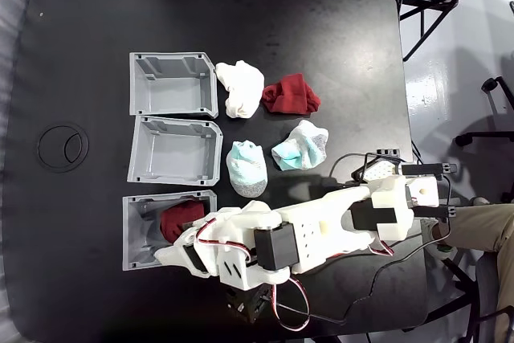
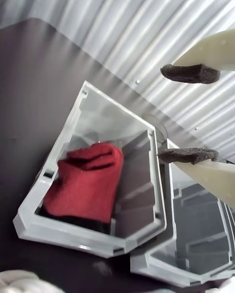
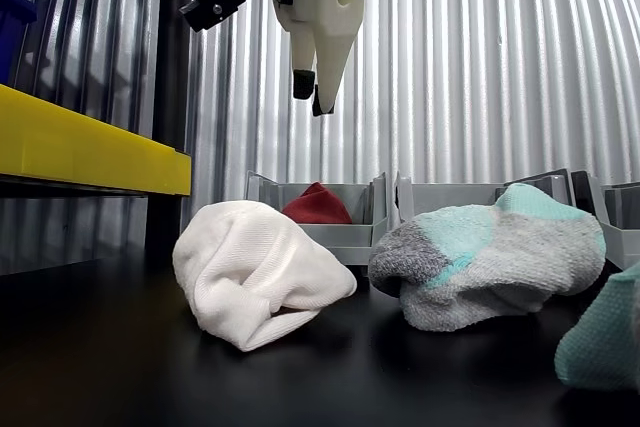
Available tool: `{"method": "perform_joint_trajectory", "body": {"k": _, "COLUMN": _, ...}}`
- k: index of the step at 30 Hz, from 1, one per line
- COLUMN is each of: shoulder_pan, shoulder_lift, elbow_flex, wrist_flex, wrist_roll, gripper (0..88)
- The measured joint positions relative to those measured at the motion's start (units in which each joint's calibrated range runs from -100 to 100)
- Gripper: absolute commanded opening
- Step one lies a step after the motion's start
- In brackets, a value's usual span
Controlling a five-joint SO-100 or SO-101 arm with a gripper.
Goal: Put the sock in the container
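A dark red sock (image 1: 181, 218) lies inside the nearest grey container (image 1: 134, 234), the lowest of three alike in the fixed view. In the wrist view the same red sock (image 2: 88, 185) rests on the floor of the container (image 2: 103, 114), apart from my fingers. My gripper (image 2: 188, 114) hangs open and empty above the container's far side, with its black pads (image 2: 190, 73) well apart. From the low other view, the gripper (image 3: 313, 95) is high over the container (image 3: 345, 237), and the red sock (image 3: 318, 205) pokes above its rim.
Two empty grey bins (image 1: 175, 150) (image 1: 173, 84) stand beside the filled one. Loose on the black table lie two white socks (image 1: 241, 87), a second red sock (image 1: 291, 94) and two teal socks (image 1: 247, 168) (image 1: 299, 147). My arm (image 1: 321, 230) reaches in from the right.
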Motion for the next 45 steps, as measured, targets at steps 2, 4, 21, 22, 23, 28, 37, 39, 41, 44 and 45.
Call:
{"method": "perform_joint_trajectory", "body": {"k": 2, "shoulder_pan": 0.0, "shoulder_lift": 0.0, "elbow_flex": 0.0, "wrist_flex": 2.44, "wrist_roll": 0.0, "gripper": 18.6}}
{"method": "perform_joint_trajectory", "body": {"k": 4, "shoulder_pan": 0.0, "shoulder_lift": 0.0, "elbow_flex": 0.0, "wrist_flex": 6.06, "wrist_roll": 0.0, "gripper": 10.0}}
{"method": "perform_joint_trajectory", "body": {"k": 21, "shoulder_pan": -5.5, "shoulder_lift": -18.84, "elbow_flex": 0.0, "wrist_flex": 19.93, "wrist_roll": -0.26, "gripper": 1.3}}
{"method": "perform_joint_trajectory", "body": {"k": 22, "shoulder_pan": -5.5, "shoulder_lift": -20.93, "elbow_flex": 0.0, "wrist_flex": 19.93, "wrist_roll": -0.52, "gripper": 1.3}}
{"method": "perform_joint_trajectory", "body": {"k": 23, "shoulder_pan": -5.4, "shoulder_lift": -23.02, "elbow_flex": 0.45, "wrist_flex": 19.93, "wrist_roll": -1.2, "gripper": 1.3}}
{"method": "perform_joint_trajectory", "body": {"k": 28, "shoulder_pan": -6.14, "shoulder_lift": -34.24, "elbow_flex": 5.59, "wrist_flex": 19.93, "wrist_roll": -3.71, "gripper": 1.3}}
{"method": "perform_joint_trajectory", "body": {"k": 37, "shoulder_pan": -0.63, "shoulder_lift": -55.84, "elbow_flex": 23.69, "wrist_flex": 19.93, "wrist_roll": -3.92, "gripper": 1.3}}
{"method": "perform_joint_trajectory", "body": {"k": 39, "shoulder_pan": 2.75, "shoulder_lift": -61.2, "elbow_flex": 30.0, "wrist_flex": 19.93, "wrist_roll": -3.92, "gripper": 1.3}}
{"method": "perform_joint_trajectory", "body": {"k": 41, "shoulder_pan": 6.88, "shoulder_lift": -66.3, "elbow_flex": 36.76, "wrist_flex": 19.93, "wrist_roll": -3.92, "gripper": 1.4}}
{"method": "perform_joint_trajectory", "body": {"k": 44, "shoulder_pan": 12.49, "shoulder_lift": -73.17, "elbow_flex": 46.58, "wrist_flex": 19.76, "wrist_roll": -5.33, "gripper": 1.4}}
{"method": "perform_joint_trajectory", "body": {"k": 45, "shoulder_pan": 14.18, "shoulder_lift": -74.93, "elbow_flex": 48.92, "wrist_flex": 19.68, "wrist_roll": -5.91, "gripper": 1.4}}
